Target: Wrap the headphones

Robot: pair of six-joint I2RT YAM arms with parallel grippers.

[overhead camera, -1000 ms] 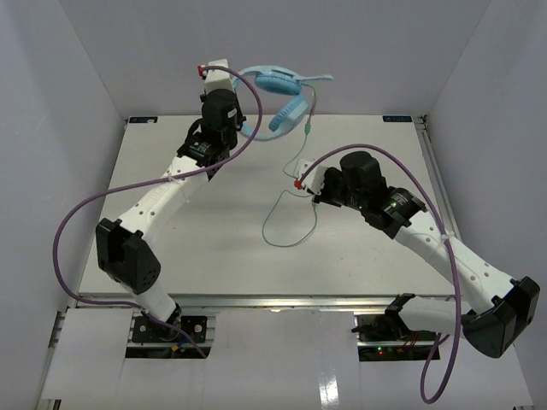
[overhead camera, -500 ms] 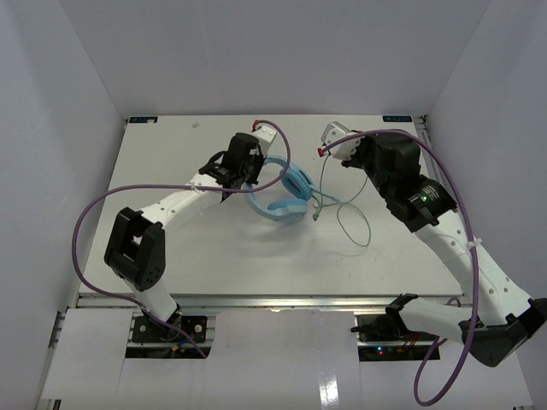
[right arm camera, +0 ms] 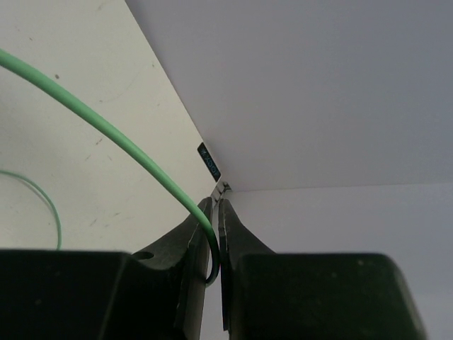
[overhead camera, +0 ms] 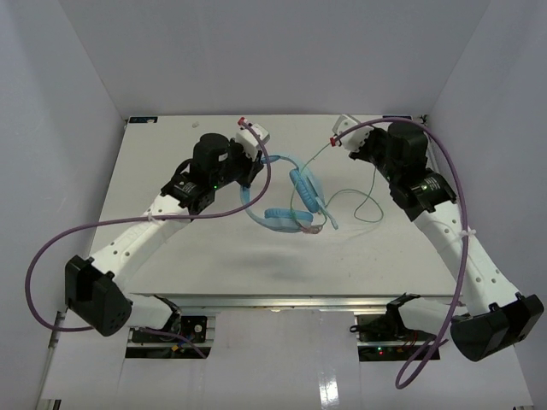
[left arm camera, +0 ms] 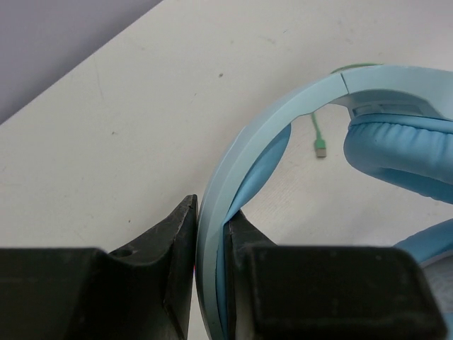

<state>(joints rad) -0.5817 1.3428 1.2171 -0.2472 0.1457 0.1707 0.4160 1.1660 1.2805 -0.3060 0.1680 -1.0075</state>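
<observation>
And down they came: the light blue over-ear headphones [overhead camera: 297,190], up by the back wall a second earlier, were now over the middle of the white matte tabletop [overhead camera: 385,256]. The right arm had swung from the headphones' near side to their far right.

The tabletop was flat and pale, flecked with tiny dark specks. Pale plain walls [overhead camera: 256,51] boxed it in at the back and both sides.

The left gripper [left arm camera: 211,248] was at the headphones' left, its black fingers [left arm camera: 180,241] pinched tight on the wide headband with no gap either side. Whether the padded cups touched the surface, I could not tell.

The right gripper [right arm camera: 216,212] hung beyond the headphones to their right, its jaws nipped together on the thin pale green cable [right arm camera: 106,127]. That cable ran taut down towards the cups, then wandered off in a loose loop on the table to the headphones' right. Its plug end [left arm camera: 320,147] lay flat just past the headband.

Thick purple arm cables [overhead camera: 51,248] arched across the headband on the left and wide of the headphones on the right. From above, the left wrist hid the gripped end of the headband.
</observation>
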